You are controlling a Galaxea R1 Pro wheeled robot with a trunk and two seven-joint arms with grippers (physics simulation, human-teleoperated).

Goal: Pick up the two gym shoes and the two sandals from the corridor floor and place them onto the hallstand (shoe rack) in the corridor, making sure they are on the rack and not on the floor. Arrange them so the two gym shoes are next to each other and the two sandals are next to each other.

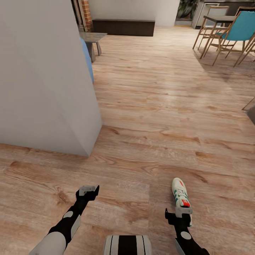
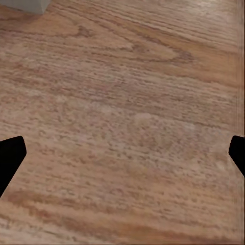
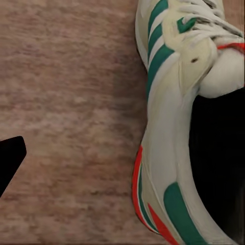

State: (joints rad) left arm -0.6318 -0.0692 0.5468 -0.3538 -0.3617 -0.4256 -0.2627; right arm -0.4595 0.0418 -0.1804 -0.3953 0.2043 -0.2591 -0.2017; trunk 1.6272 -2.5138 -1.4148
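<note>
Early stage, by look of it: one gym shoe [image 1: 181, 197] on corridor floor [image 1: 148, 117], toe fwd, heel at right gripper [image 1: 183, 211]. R wrist view: gripper open above shoe heel, one finger off to left over bare floor; not clamped. Left gripper [image 1: 88, 191] spread wide, empty, over bare planks. Grey wall corner [image 1: 46, 78] ahead-left. Chairs [image 1: 230, 33], dark bench [image 1: 124, 27] far back, no obstruction near shoe.
</note>
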